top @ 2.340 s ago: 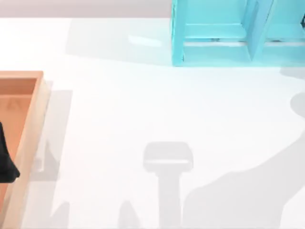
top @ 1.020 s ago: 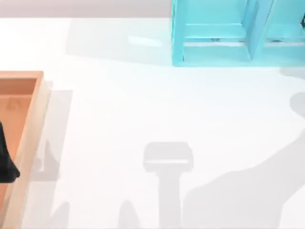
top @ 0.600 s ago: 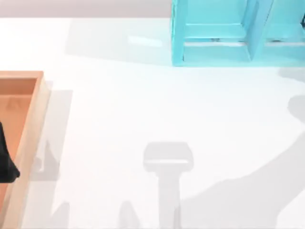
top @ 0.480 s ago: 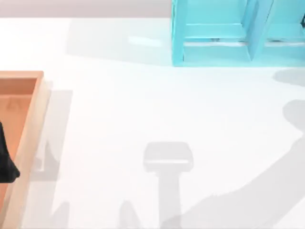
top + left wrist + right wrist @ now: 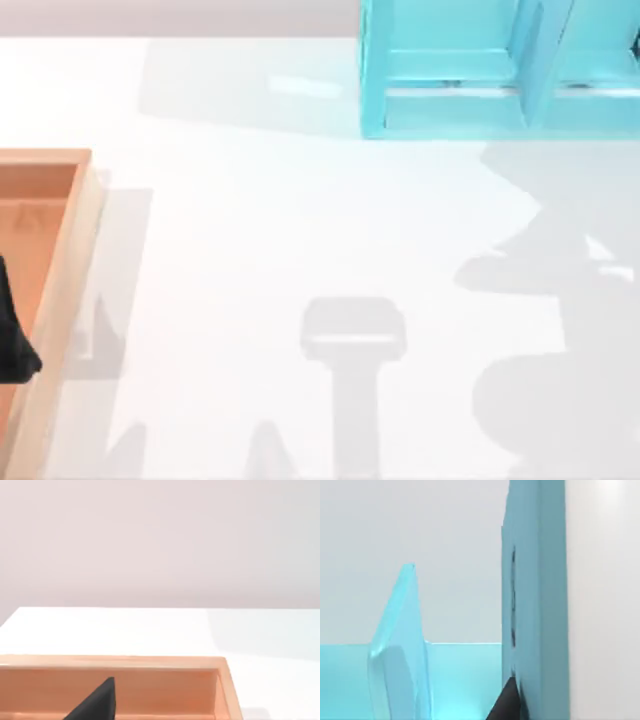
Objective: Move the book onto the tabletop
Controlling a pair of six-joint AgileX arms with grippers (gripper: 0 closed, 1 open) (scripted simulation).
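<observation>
No book is in view at the turquoise shelf, with the right gripper against its blue side panel (grasping or released: cannot tell). The left gripper hangs over the wooden tray.

Rendered sim tabletop, not a real room; glossy white tabletop with flat, clean-edged shadows; plain pale backdrop wall behind the far edge; only props are a turquoise shelf unit far right and an orange-brown wooden tray at left; no room furnishings.
</observation>
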